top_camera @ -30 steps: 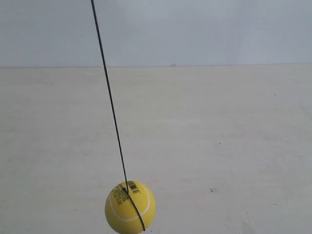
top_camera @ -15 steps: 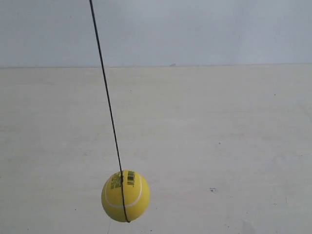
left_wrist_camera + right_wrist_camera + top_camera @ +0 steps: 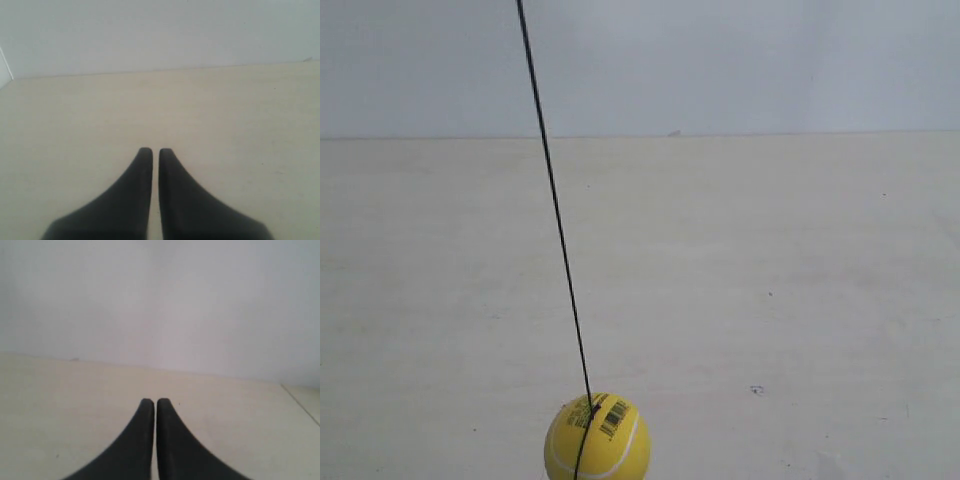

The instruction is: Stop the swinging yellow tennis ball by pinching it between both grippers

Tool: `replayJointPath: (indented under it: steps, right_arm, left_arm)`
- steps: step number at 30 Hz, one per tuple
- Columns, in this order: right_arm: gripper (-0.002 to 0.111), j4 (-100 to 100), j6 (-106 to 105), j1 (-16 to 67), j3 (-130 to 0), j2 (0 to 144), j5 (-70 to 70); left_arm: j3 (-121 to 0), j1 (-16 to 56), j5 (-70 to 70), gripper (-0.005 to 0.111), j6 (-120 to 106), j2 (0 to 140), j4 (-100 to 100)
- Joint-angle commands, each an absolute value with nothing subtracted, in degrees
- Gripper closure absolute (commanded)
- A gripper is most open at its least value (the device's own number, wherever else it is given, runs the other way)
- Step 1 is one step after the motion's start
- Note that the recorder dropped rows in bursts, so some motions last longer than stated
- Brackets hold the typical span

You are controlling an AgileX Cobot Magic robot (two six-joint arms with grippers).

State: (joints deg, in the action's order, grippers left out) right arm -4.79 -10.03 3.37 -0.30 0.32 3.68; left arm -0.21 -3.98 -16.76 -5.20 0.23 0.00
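the yellow tennis ball (image 3: 597, 441) hung low on its slanted black string (image 3: 556, 200) over the worktop (image 3: 800, 260), free to swing. left fingers (image 3: 140, 175) and right fingers (image 3: 142, 425) were clenched empty, probably to press it as blunt wedges.

A pale table (image 3: 75, 115) lies under and ahead of the jaws of the left gripper (image 3: 151, 150), running to a plain grey-white wall (image 3: 150, 35) well beyond their tips. Far off to one side of those jaws, a white edge (image 3: 5, 65) stands where table and wall meet. Ahead of the jaws of the right gripper (image 3: 150, 401) the table again meets the wall, and a thin seam (image 3: 300, 402) crosses the table well to one side. The exterior view shows a dark speck (image 3: 757, 389) on the table.
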Motion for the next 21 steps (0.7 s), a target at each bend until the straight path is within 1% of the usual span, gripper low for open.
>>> replayJointPath:
  steps: [1,4,21]
  right_arm:
    - [0.108,-4.86,-10.47,2.83,0.00,0.00,12.38]
    - [0.108,-3.59,-8.35,2.83,0.00,0.00,19.00]
    - [0.108,-3.34,-4.00,2.83,0.00,0.00,19.19]
  left_arm:
    - [0.00,-4.11,-16.88,0.102,-5.43,0.00,-0.60]
    - [0.00,-4.11,-16.88,0.102,-5.43,0.00,-0.60]
    - [0.00,-4.11,-16.88,0.102,-5.43,0.00,-0.60]
